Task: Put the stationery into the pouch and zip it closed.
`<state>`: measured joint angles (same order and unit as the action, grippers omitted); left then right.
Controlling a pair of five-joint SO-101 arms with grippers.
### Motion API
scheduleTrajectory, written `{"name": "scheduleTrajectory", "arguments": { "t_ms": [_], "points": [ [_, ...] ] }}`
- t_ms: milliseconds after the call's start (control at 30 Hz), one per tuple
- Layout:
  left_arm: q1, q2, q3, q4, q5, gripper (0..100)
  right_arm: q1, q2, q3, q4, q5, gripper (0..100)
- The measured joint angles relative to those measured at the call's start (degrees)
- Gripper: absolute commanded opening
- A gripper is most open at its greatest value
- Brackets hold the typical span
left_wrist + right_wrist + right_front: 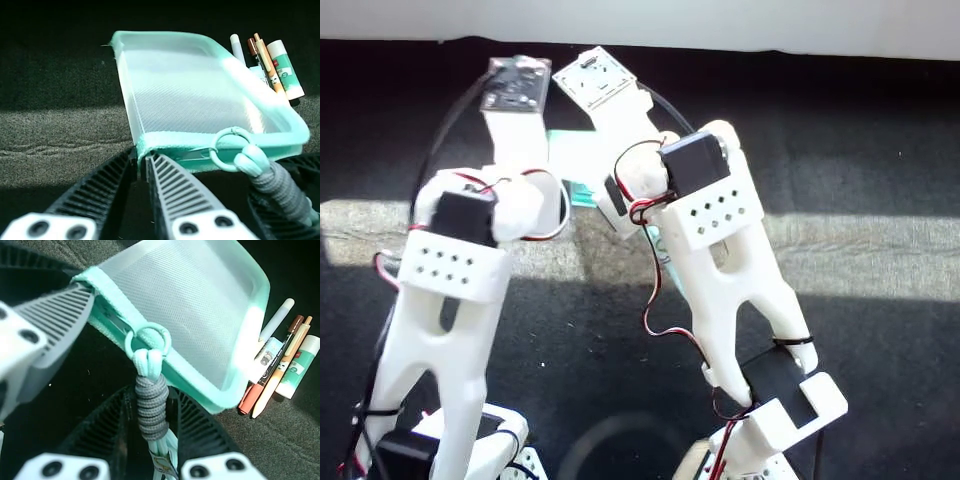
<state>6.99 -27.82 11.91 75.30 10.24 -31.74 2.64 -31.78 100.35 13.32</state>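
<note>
**Both grippers clamped on the pouch, stationery lying outside**

We see the left gripper closed narrow on one corner of the mint mesh pouch, pinching the edge trim between its ribbed pads. Just beside that corner sits the zip's ring, and from it hangs a grey and mint cord.

In the right wrist view, the right gripper is closed on that cord, with the ring just past its fingertips. The pouch stretches away from both tools across the dark cloth.

The stationery lies outside the pouch, side by side along its right edge: a white pen, a brown marker, an orange pen and a glue stick. We cannot tell whether the zip stands open.

From the high view, both arms lean in together, and a strip of the pouch shows between them.
</note>
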Motion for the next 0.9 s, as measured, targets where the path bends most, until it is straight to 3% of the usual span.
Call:
{"name": "scheduleTrajectory", "arguments": {
  "t_ms": [300,700,900],
  "points": [
    [0.18,-6.59,-4.13,5.27,0.09,1,0.44,-10.46,0.00,0.00,0.00,0.6],
    [0.26,-9.14,-4.75,10.20,3.16,1,11.43,-17.58,0.00,0.09,2.99,0.6],
    [-6.07,-9.14,-5.19,10.73,3.69,1,16.53,-17.58,0.18,0.09,4.48,0.6]
  ]
}}
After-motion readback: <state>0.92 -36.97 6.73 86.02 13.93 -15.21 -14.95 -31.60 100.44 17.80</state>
